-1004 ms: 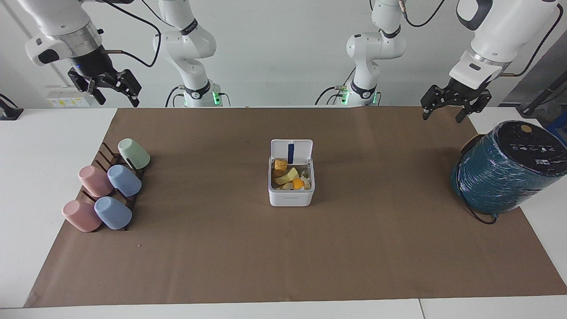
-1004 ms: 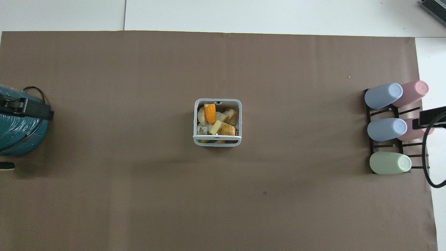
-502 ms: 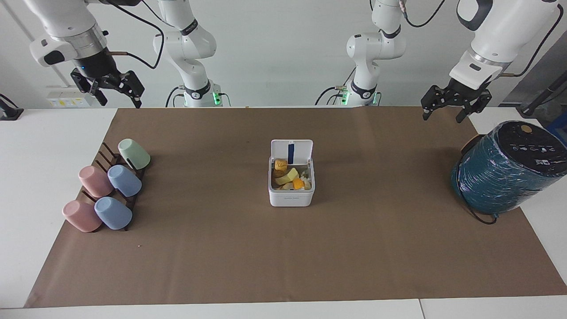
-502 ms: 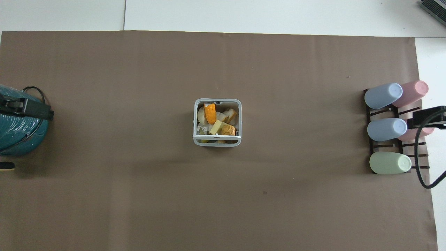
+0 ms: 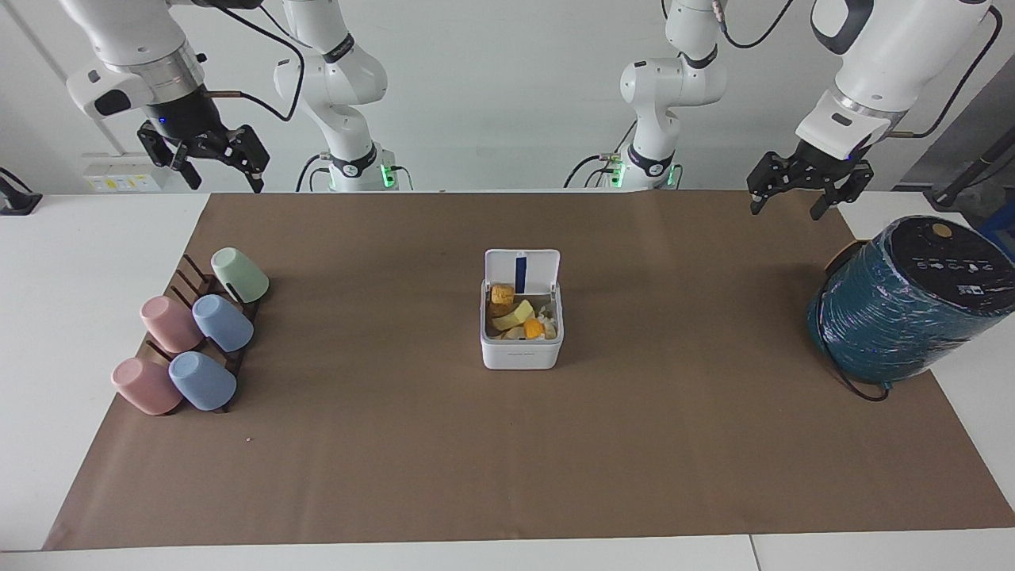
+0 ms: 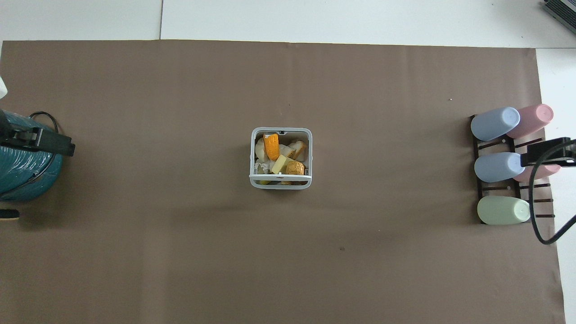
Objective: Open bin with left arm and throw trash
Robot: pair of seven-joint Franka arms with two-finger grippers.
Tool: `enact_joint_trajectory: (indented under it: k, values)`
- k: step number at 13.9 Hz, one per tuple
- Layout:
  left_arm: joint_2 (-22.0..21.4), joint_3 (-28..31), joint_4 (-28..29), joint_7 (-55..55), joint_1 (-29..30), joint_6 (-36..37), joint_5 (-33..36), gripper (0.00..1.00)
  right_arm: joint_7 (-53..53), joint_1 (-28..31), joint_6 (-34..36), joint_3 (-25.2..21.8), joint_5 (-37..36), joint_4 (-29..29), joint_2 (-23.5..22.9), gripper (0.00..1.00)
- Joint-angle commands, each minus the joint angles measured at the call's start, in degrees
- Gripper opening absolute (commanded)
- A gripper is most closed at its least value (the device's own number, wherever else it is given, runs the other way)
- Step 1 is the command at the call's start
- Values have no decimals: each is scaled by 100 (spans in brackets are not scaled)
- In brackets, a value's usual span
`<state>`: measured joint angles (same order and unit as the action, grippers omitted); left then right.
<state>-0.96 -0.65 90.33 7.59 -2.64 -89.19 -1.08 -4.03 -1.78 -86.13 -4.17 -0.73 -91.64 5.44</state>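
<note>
The white bin (image 5: 521, 350) stands in the middle of the brown mat with its lid (image 5: 522, 270) swung up on the side nearer the robots. Inside lies the trash: an orange piece (image 6: 271, 146), a pale yellow block (image 6: 279, 164) and a golden-brown lump (image 6: 295, 168), among other scraps. My left gripper (image 5: 785, 210) hangs open and empty in the air at the left arm's end, beside the teal cylinder. My right gripper (image 5: 224, 182) hangs open and empty at the right arm's end, above the cup rack's side of the table.
A big teal wrapped cylinder (image 5: 904, 301) lies at the left arm's end of the mat, with a black cable under it. Several pastel cups (image 5: 190, 333) lie on a dark rack (image 6: 495, 184) at the right arm's end. The brown mat (image 5: 507, 460) covers most of the table.
The right gripper has drifted a little toward the middle of the table and turned slightly. The left gripper has shifted slightly the same way. Bin, lid and trash have not moved.
</note>
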Motion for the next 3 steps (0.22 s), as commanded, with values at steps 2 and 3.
enact_joint_trajectory:
  k: [2, 3]
  values:
    - [-115, 3, 143, 6, 53, 24, 91, 100, -81, 73, -71, 21, -50, -179, 160, 100]
    - [-123, 3, 178, 15, 62, 15, 91, 100, -81, 73, -62, 21, -50, -179, 160, 100]
